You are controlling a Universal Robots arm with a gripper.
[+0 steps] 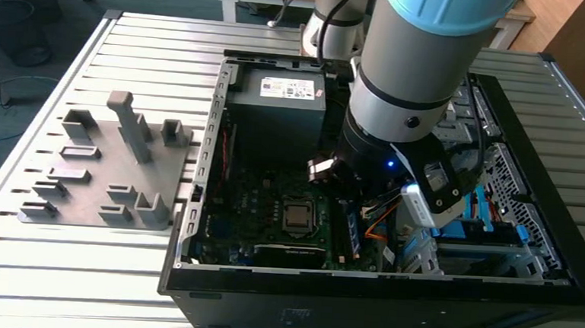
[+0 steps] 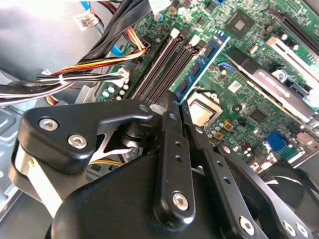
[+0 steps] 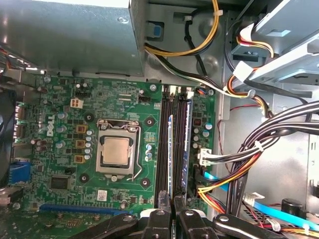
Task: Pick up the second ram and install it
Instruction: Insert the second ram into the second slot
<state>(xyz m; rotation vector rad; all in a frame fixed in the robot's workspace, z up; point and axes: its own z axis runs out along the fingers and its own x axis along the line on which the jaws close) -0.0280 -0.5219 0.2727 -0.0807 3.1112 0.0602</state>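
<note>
Deep inside the open black computer case point(image 1: 366, 290), over the green motherboard point(image 3: 60, 104), closing the black two-fingered tool point(image 3: 172, 211) on the near end of the second ram point(image 3: 171, 149), a long, narrow, flat dark memory strip. Pinching with fingertips point(image 2: 169, 102) drawn almost together, leaving room for little more than a thin card, judging by both wrist views. Holding the second ram on edge and lengthwise along one of the black memory slots, apparently for lining up the bottom edge with the slot before pressing. Keeping it just beside and parallel to the other memory strip point(image 3: 187, 144), a blue-green module carrying dark chips and standing in the neighbouring slot, the one farther from the square silver processor point(image 3: 115, 152). Not possible to tell from these views whether sitting fully down in the slot or only resting at its mouth. Reaching down steeply with the silver and pale-blue robot arm point(image 1: 421, 57) from above, wrist plunging between the case walls and pointing the tool nearly straight at the board, presumably for pushing squarely along the slot and for clearing the bundled coloured cables point(image 3: 259, 154) to one side. Standing apart on the slatted metal surface point(image 1: 62, 287), at the exterior view's left of the case, the grey plastic fixture point(image 1: 108, 191) with upright ribs.
</note>
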